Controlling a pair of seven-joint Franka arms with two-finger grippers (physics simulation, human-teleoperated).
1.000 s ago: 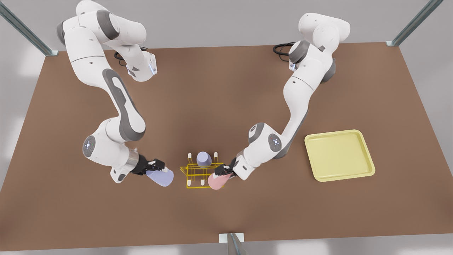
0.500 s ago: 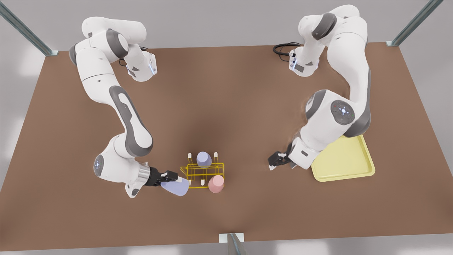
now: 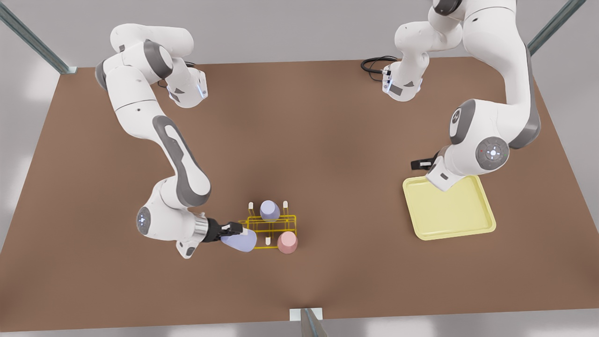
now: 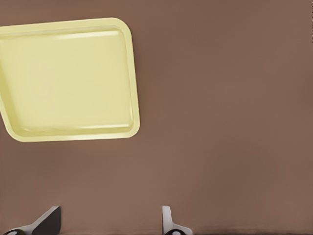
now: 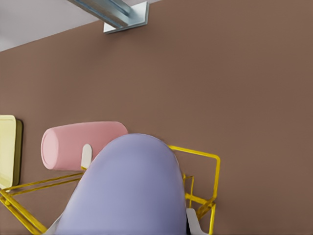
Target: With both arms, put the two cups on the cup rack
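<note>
The yellow wire cup rack (image 3: 272,220) stands near the table's front middle. A pink cup (image 3: 287,242) sits at its near corner on the front view's right, and a lavender cup (image 3: 269,210) sits on its far row. My right gripper (image 3: 231,230) is shut on a second lavender cup (image 3: 240,242), held tilted against the rack's near corner on the front view's left. The right wrist view looks past this lavender cup (image 5: 132,191) to the pink cup (image 5: 80,144) and the rack (image 5: 210,161). My left gripper (image 3: 419,164) hangs open with nothing in it by the tray's far corner, its fingers (image 4: 51,218) spread over bare table.
A pale-yellow square tray (image 3: 448,206) lies on the front view's right, and the left wrist view shows the tray (image 4: 68,81) too. Black cables (image 3: 372,63) lie at the table's far edge. A metal post bracket (image 3: 306,314) stands at the front edge.
My left gripper let go of the pink cup at the rack and drew back up to the tray. My right gripper carried the lavender cup in to the rack's near corner.
</note>
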